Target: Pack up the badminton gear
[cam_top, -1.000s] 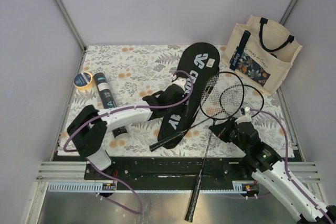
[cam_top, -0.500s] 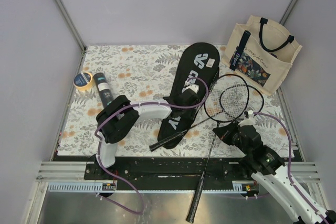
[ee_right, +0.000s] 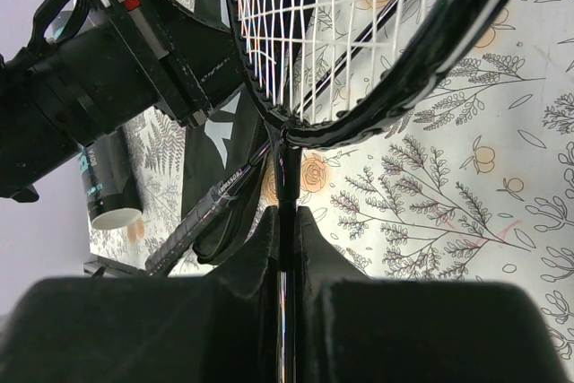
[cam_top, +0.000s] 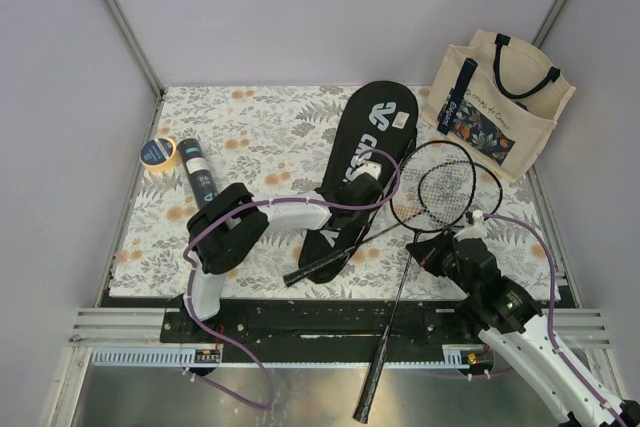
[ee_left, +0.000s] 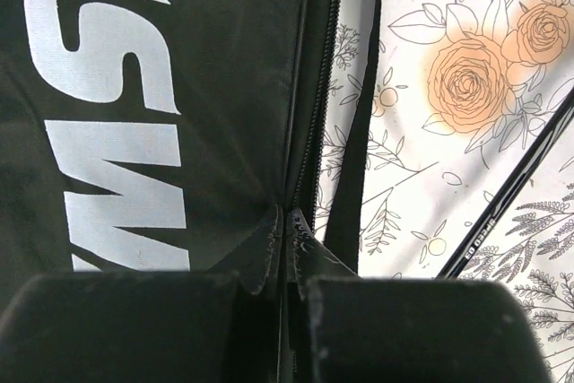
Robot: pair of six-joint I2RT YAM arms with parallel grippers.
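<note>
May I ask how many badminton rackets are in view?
2. One thin black racket is pinched at its shaft by the right fingers; the second racket lies with its handle at the long black bag's near end.

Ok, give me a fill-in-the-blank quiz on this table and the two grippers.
1. The left gripper pinches the zipper edge of the black ____.
2. The right gripper is shut on a ____ shaft.
3. The tape roll lies beside the black ____.
4. The cream tote bag stands at the far ____ corner.
Missing: bag; racket; tube; right.
</note>
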